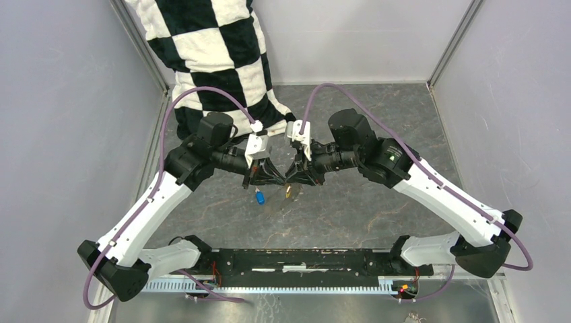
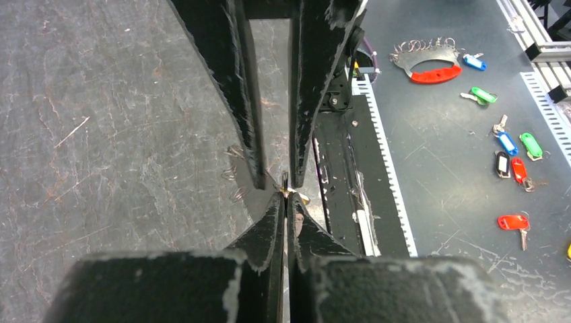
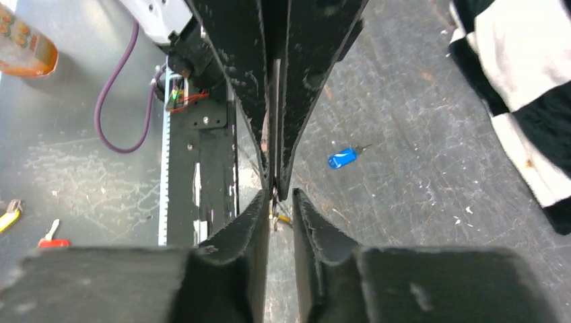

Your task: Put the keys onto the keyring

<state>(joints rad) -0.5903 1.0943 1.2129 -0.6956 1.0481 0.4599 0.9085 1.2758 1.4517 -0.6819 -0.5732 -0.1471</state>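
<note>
Both grippers meet tip to tip over the middle of the table. My left gripper (image 2: 286,199) is shut, its tips pinching a thin metal piece from which the yellow-headed key (image 2: 303,200) sticks out. The same key (image 3: 283,217) hangs just past my right gripper (image 3: 279,196), whose jaws stand slightly apart around the thin piece without clamping it. In the top view the yellow key (image 1: 289,192) shows under the joined tips. The blue-headed key (image 1: 259,197) lies loose on the table to the left, apart from both grippers (image 3: 342,158). The keyring shows as a grey plate with wire loops along its edge, under the joined tips.
A black-and-white checkered cloth (image 1: 215,60) lies at the back left, close behind the left arm. Several coloured key tags (image 2: 512,151) and a red-edged tool (image 2: 431,70) lie on the metal ledge beyond the toothed rail (image 2: 384,155). An orange object (image 3: 23,47) sits there too.
</note>
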